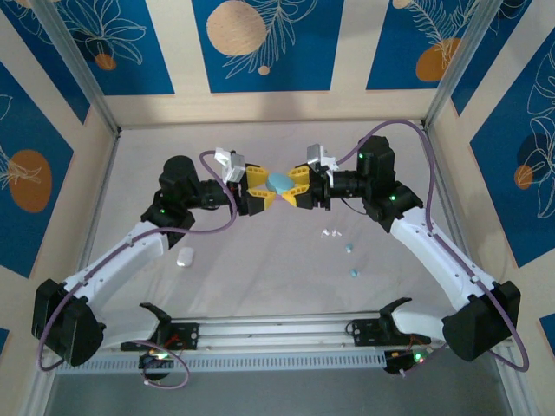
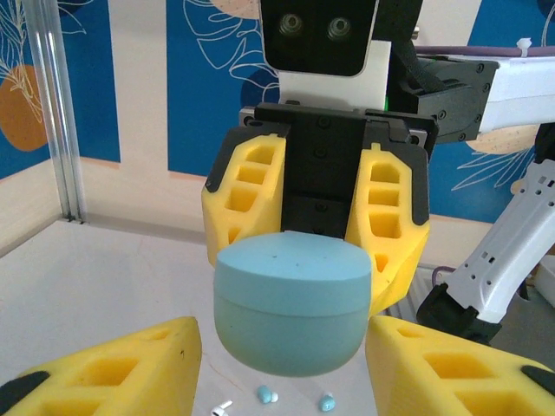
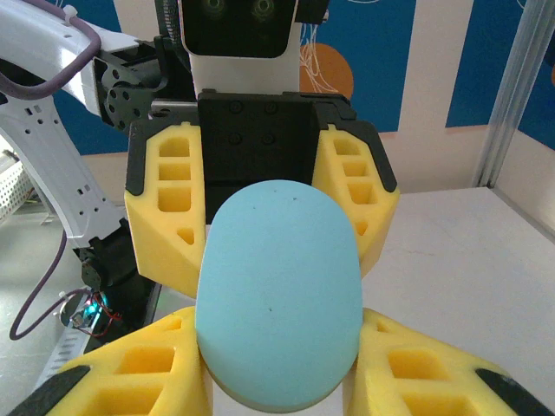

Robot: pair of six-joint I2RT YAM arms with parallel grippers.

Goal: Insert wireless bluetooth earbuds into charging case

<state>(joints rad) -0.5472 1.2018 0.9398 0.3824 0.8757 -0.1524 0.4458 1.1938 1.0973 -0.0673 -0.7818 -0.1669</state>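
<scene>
Jaws of right gripper clamp teal case.

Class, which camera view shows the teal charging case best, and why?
Left wrist: the teal charging case appears whole, side-on, with its lid seam visible. Right wrist shows the case close up, broad face on. Top external shows the case small and distant.

Two cases, two teal earbuds.
</scene>
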